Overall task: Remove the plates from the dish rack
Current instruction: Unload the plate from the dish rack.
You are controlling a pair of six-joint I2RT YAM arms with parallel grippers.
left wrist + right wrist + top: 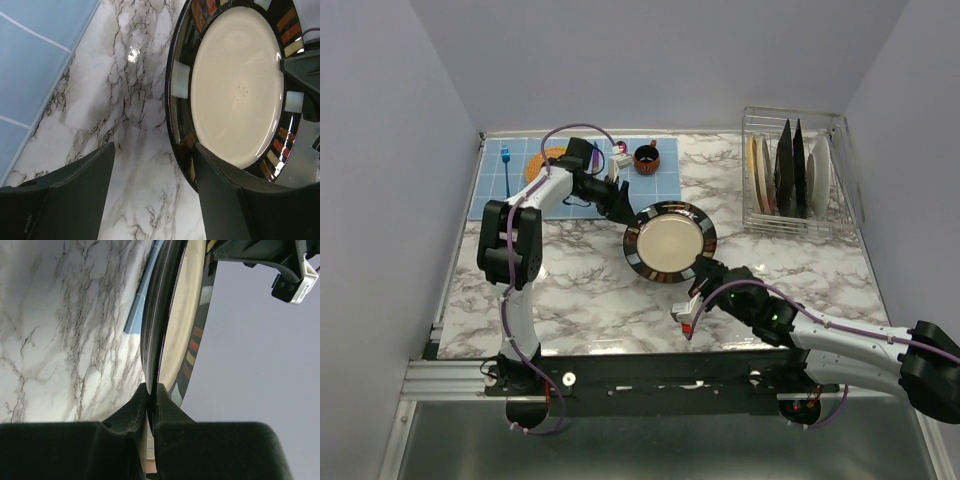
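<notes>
**Marble top, one plate gripped by the right arm**

Marble tabletop [590,290], white with dark veins, plain grey walls on three sides.

To the left of the left gripper [620,205], at the far left corner: blue mat [490,195], with an orange woven disc [552,155] and a dark cup [646,158] on it.

Next, the left gripper itself: spread wide, holding nothing, bare marble between its fingers [75,190]. Just beside its right finger, the rim of the black-rimmed beige plate [670,240].

Between the two grippers: that plate, face up and about level, beige centre, dark rim with coloured blocks. Lifted clear of the marble.

At the plate's near right edge: the right gripper [705,268], pinched tight on the rim, one finger above and one below.

Well to the right of the right gripper and farther back, against the right wall: dish rack [800,228], silvery wire, with several more plates [790,170] standing on edge between its dividers, pale ones either side of two dark ones.
</notes>
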